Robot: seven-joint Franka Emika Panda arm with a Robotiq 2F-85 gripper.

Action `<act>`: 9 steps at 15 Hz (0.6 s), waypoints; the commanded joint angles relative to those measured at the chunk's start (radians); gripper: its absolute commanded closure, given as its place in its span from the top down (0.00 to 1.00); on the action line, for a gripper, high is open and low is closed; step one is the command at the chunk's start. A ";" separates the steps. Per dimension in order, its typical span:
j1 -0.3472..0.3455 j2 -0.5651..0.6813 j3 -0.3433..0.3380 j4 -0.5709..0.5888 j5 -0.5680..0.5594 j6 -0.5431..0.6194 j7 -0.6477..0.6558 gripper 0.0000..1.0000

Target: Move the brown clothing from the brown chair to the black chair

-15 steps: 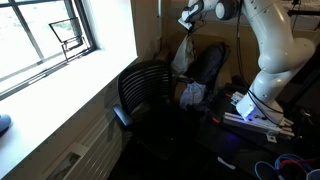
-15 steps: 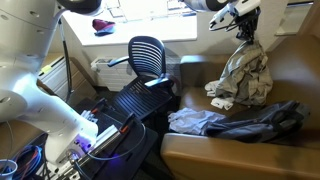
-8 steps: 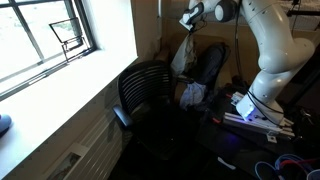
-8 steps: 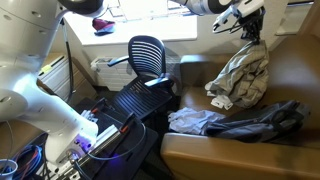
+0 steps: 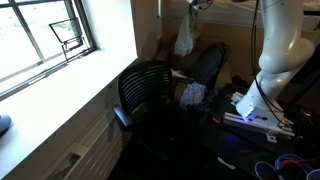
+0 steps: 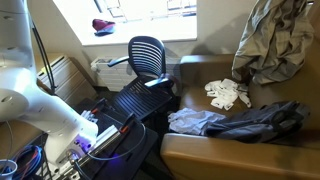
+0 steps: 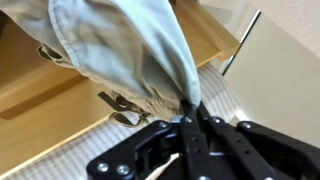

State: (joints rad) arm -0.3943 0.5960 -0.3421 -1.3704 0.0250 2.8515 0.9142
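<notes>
The brown clothing, a tan-khaki garment, hangs in the air in both exterior views (image 5: 184, 38) (image 6: 277, 42), lifted clear above the brown chair (image 6: 225, 148). In the wrist view my gripper (image 7: 190, 112) is shut on a pinch of this clothing (image 7: 120, 50), which drapes away from the jaws. The gripper itself is out of frame at the top in the second exterior view, and only partly so in the first. The black mesh chair (image 5: 143, 92) (image 6: 146, 53) stands near the window, apart from the brown chair.
On the brown chair lie a small white cloth (image 6: 226, 93), a grey garment (image 6: 198, 121) and a dark garment (image 6: 268, 120). The robot base with cables (image 5: 250, 108) stands beside it. A window sill (image 5: 60, 80) runs along the wall.
My gripper has risen with the brown clothing, lifting it up from over the brown chair's seat and partly out of the top of the views. The white cloth beneath is now uncovered.
</notes>
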 commanded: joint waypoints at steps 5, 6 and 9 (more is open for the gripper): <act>-0.104 -0.440 0.326 -0.369 0.187 0.294 -0.427 0.02; -0.092 -0.488 0.310 -0.399 0.196 0.302 -0.395 0.02; -0.036 -0.463 0.249 -0.331 0.235 0.259 -0.374 0.07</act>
State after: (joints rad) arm -0.4297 0.1305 -0.0941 -1.7034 0.2609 3.1106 0.5394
